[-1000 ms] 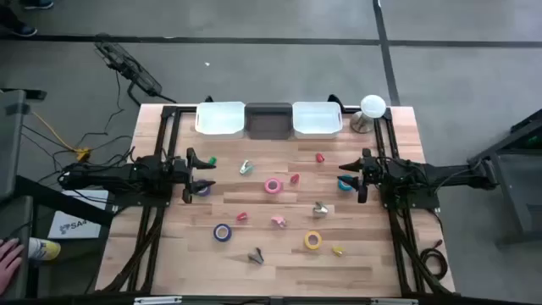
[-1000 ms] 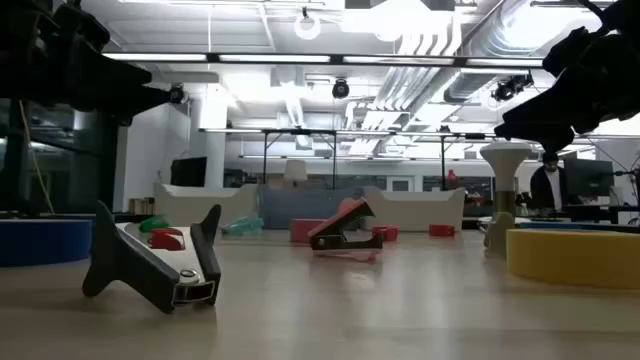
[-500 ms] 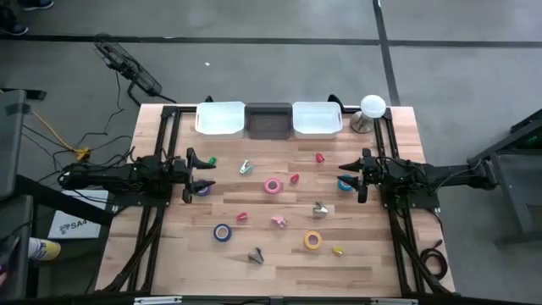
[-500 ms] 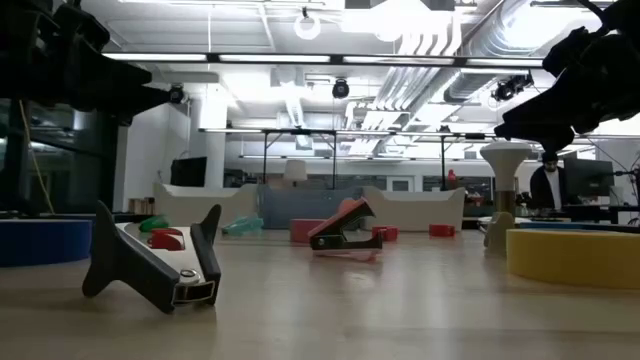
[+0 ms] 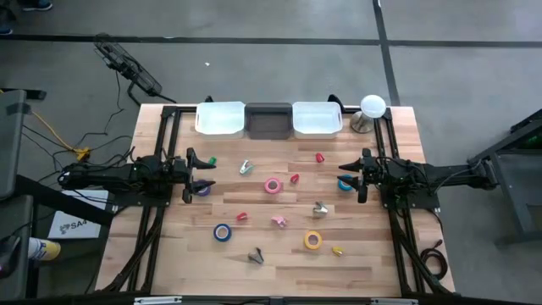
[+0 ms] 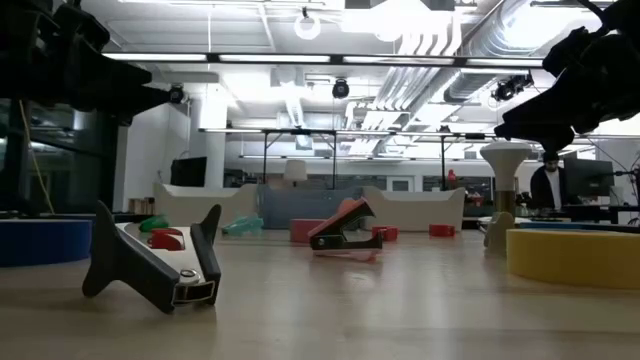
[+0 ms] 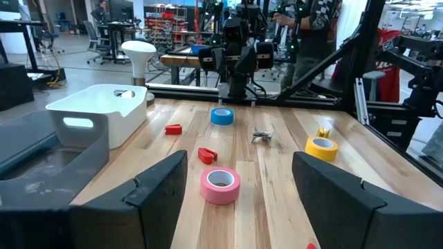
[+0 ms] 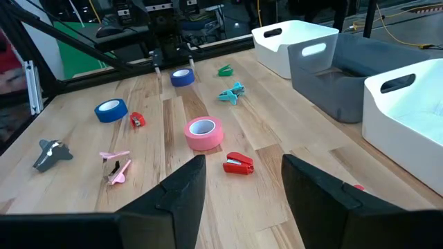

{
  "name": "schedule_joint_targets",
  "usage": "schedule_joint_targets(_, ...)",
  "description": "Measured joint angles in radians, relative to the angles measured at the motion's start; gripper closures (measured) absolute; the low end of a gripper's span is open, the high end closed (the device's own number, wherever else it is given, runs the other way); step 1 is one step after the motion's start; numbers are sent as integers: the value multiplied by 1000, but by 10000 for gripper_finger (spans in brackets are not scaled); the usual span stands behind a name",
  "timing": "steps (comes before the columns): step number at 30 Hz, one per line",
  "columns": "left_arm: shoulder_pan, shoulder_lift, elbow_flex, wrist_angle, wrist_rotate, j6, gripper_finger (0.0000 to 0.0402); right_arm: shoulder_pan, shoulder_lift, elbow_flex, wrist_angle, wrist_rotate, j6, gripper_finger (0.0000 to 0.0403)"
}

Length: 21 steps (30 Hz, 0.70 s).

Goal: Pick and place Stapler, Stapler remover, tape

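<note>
Both arms hover over the table with open grippers that touch nothing. My left gripper (image 5: 200, 174) is at the left side, beside a purple tape roll (image 5: 203, 190). My right gripper (image 5: 351, 174) is at the right side, next to a cyan tape roll (image 5: 345, 183). A pink tape roll (image 5: 272, 185) (image 7: 220, 185) (image 8: 203, 133) lies flat mid-table. A blue roll (image 5: 222, 232) and a yellow roll (image 5: 312, 241) lie nearer the near edge. Small red staplers (image 5: 294, 179) (image 8: 239, 164) and staple removers, teal (image 5: 246, 168), pink (image 5: 279, 221), grey (image 5: 319, 208) and dark (image 5: 256, 255) (image 6: 155, 265), are scattered between them.
Along the far edge stand a white bin (image 5: 220, 118), a grey bin (image 5: 268, 119) and a second white bin (image 5: 317, 118). A white round-headed lamp (image 5: 373, 108) is at the far right corner. Black frame rails run along both table sides.
Both arms and all objects have kept still. A person's hand on the floor side left of the table has drawn back out of view.
</note>
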Motion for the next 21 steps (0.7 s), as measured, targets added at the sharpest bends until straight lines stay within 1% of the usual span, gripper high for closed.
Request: schedule_joint_targets(21, 0, 0, 0, 0, 0, 0, 143, 0, 0, 0, 0, 0, 0, 222)
